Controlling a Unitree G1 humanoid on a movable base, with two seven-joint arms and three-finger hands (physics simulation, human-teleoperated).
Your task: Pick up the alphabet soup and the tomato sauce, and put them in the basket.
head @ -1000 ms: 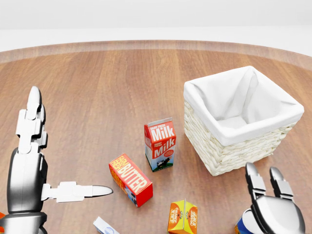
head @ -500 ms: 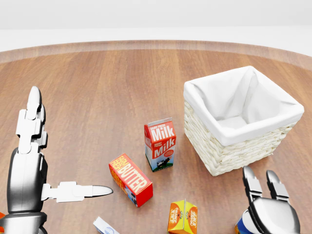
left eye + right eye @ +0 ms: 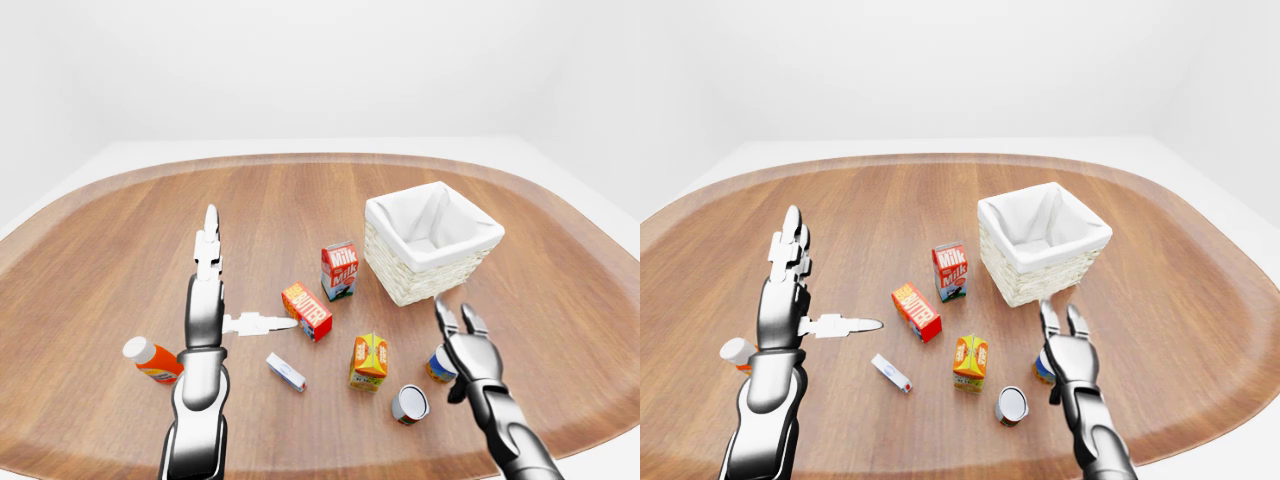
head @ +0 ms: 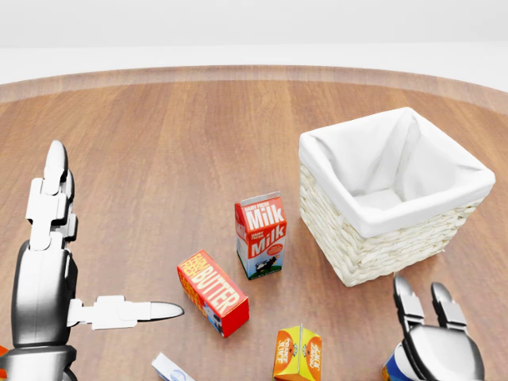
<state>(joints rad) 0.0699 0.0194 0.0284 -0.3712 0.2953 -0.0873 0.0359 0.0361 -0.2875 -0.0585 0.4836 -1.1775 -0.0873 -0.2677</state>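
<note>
My right hand (image 3: 462, 340) hovers fingers wide over the upright blue-and-orange can (image 3: 438, 364); I judge it should descend straight, then close. Left hand (image 3: 205, 290) splayed, idle.

Bench (image 3: 120, 230): brown wood grain, paler rim. Basket (image 4: 373, 246): cream wicker weave, white cloth liner. Milk carton (image 4: 260, 236): red and white, white lettering. Butter box (image 4: 212, 292): red-orange, yellow lettering. Small carton (image 3: 368, 361): orange and yellow. Bottle (image 3: 152, 361): orange, white cap.

soup can (image 3: 438, 365) upright (half hidden) | sauce can (image 3: 410, 403) toppled | basket (image 3: 432, 243) empty
</note>
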